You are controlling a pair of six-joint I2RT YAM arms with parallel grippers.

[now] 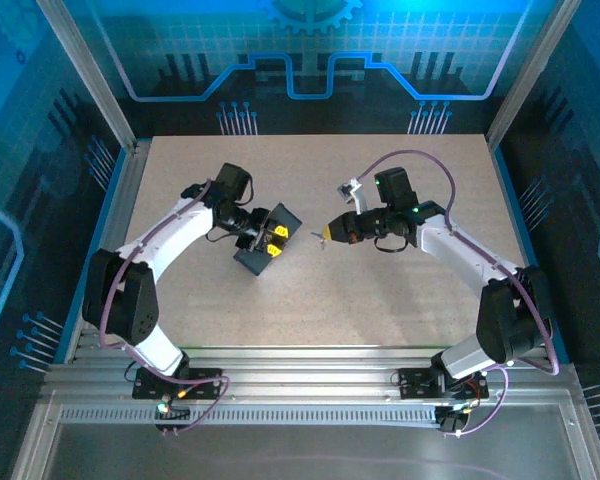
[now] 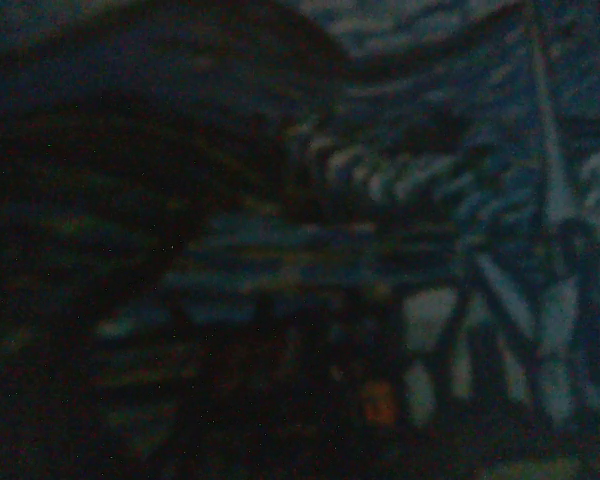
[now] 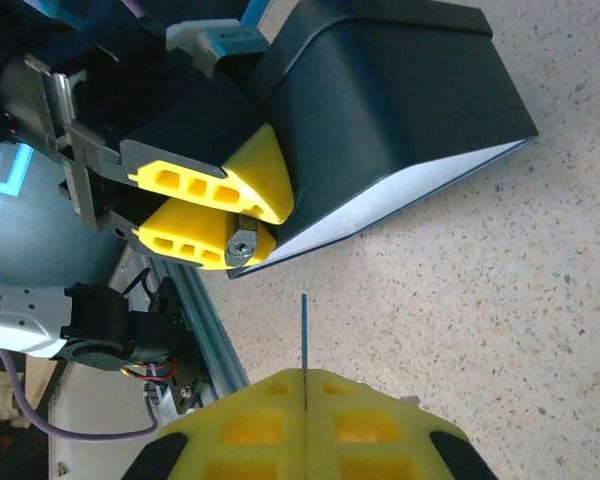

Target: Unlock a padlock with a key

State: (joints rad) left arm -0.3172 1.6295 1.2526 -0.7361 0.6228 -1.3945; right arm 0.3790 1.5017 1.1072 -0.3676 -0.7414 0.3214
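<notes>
1. Bottom of the right wrist view: right jaws are shut tight on the key (image 3: pixel 303 335). Blade pokes straight up-frame, seen edge-on. So key pickup = done imo.
2. Just past the tip there's a small gap of bare bench (image 3: pixel 460 300). Key isn't in the lock yet, and isn't touching it either.
3. Upper left, same view: left jaws are clamped on the padlock (image 3: pixel 242 238), a little grey bit between the yellow fingers (image 3: pixel 205 185). Holding it = also done.
4. Left to do, my guess: nudge the key toward frame-left (tip looks offset from the padlock), push in, turn, pop the shackle. Can't make out keyhole or shackle, too small.
5. Farthest back: dark box (image 3: pixel 380 110) right behind the left jaws. Can't tell if it's touching them. It crowds that side, but the key's path looks open.
</notes>
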